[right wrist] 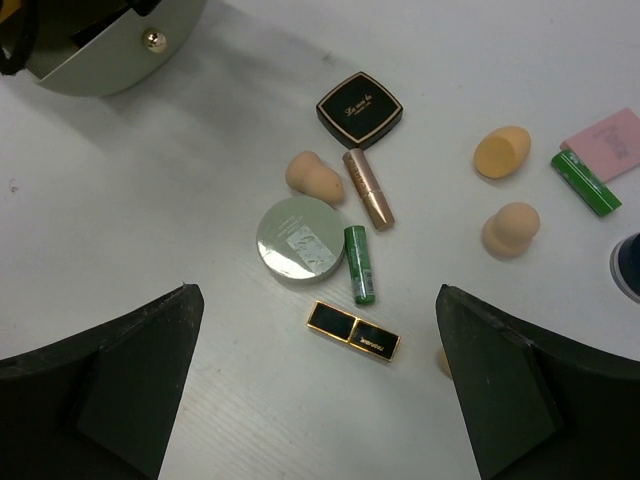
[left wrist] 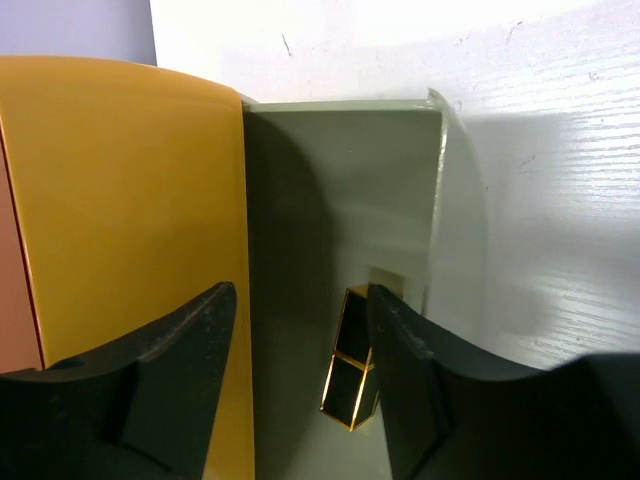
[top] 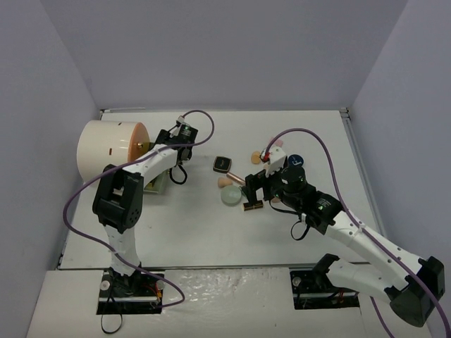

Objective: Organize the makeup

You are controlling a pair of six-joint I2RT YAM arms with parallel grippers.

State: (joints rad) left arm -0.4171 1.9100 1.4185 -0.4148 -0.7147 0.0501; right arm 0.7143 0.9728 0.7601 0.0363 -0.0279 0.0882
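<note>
The left gripper (left wrist: pixel 300 300) is released, its black fingers (left wrist: pixel 170 380) spread apart, and it sits close against the orange front (left wrist: pixel 120 200) of the large cream cylinder (top: pixel 106 144), which fills the side to its left. Just ahead of and beneath the fingers lies the pale green drawer (left wrist: pixel 340 180). A black-and-gold lipstick (left wrist: pixel 350 372) rests on the drawer floor between the fingers, close to the one on the right of the wrist view. The pictures do not show whether it touches that finger.

The right gripper (right wrist: pixel 315 292) hovers over the white table (right wrist: pixel 150 200) with its fingers wide apart and nothing in them. A second black-and-gold lipstick (right wrist: pixel 353 331) lies flat between the fingers. Just ahead of the gripper sits the pale green disc (right wrist: pixel 298 238), with a green tube (right wrist: pixel 360 263) right beside its edge. Farther ahead are a peach sponge (right wrist: pixel 313 176) and a rose-gold lipstick (right wrist: pixel 368 187) side by side, and beyond them the black square compact (right wrist: pixel 360 108).

Ahead and to the gripper's right lie an orange-toned sponge (right wrist: pixel 502 151) and a third sponge (right wrist: pixel 511 228). Past these is the pink square pad (right wrist: pixel 605 143), with a second green tube (right wrist: pixel 586 182) against its near edge. The dark round compact (right wrist: pixel 628 265) is cut off by the right border. Far ahead to the left, the drawer's curved face shows a gold knob (right wrist: pixel 153 40).
</note>
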